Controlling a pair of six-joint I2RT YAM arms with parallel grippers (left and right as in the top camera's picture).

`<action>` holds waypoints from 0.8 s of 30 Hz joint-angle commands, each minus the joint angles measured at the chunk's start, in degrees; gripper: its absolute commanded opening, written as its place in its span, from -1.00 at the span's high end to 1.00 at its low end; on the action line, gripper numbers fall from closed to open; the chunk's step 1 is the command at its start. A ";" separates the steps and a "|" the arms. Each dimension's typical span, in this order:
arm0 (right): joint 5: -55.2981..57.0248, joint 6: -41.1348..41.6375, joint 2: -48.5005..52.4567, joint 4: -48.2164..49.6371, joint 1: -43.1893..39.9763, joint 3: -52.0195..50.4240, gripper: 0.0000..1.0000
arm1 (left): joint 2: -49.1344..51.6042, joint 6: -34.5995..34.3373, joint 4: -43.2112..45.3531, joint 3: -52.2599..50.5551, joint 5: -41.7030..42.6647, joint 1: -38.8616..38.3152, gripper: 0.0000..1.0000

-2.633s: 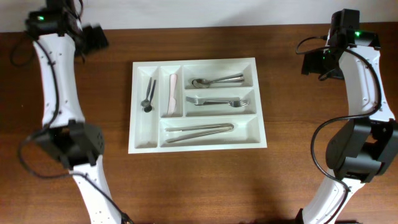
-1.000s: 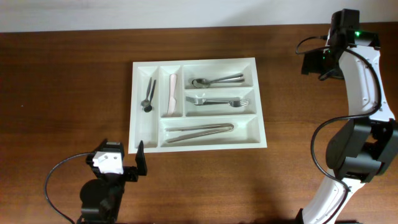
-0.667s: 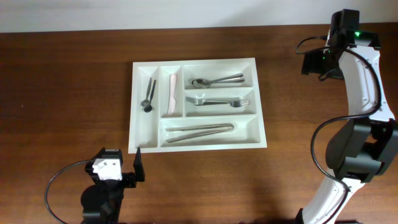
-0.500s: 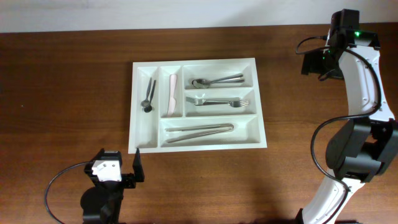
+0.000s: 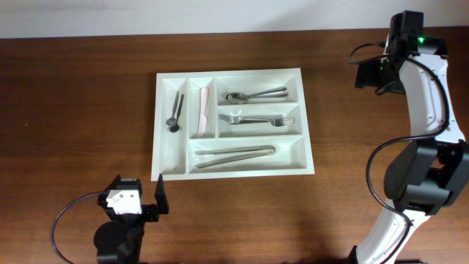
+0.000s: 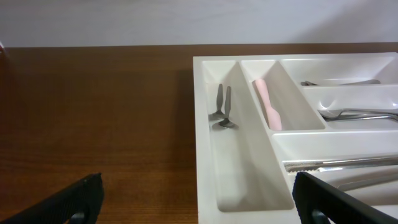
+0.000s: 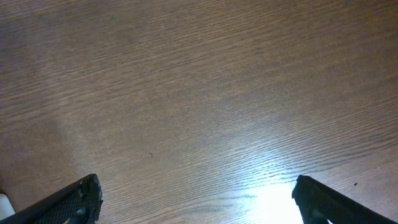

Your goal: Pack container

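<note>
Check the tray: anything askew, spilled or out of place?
Nothing stands out. The tray sits flat on the table. The small metal piece, pink piece, spoon, fork and tongs each lie inside their own compartment. Nothing is spilled outside it.

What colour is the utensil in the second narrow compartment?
The utensil is pale pink, clearest in the left wrist view.

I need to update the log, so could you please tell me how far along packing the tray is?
Done: every compartment of the tray holds something: two small utensils, a pink piece, spoons, forks and tongs. In hand: nothing; the left hand and right hand are open, empty and off the tray. Left: apparently nothing, as no loose cutlery shows on the table.
</note>
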 commanded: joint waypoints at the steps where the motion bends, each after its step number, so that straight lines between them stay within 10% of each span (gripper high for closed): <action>1: -0.13 -0.39 -1.14 0.00 0.31 0.52 -0.97 | -0.55 1.05 0.02 -0.39 1.01 0.28 -0.99; 24: -0.13 -0.39 -11.17 0.00 1.88 -0.09 -0.98 | -0.55 1.05 0.02 -0.39 1.01 0.28 -0.98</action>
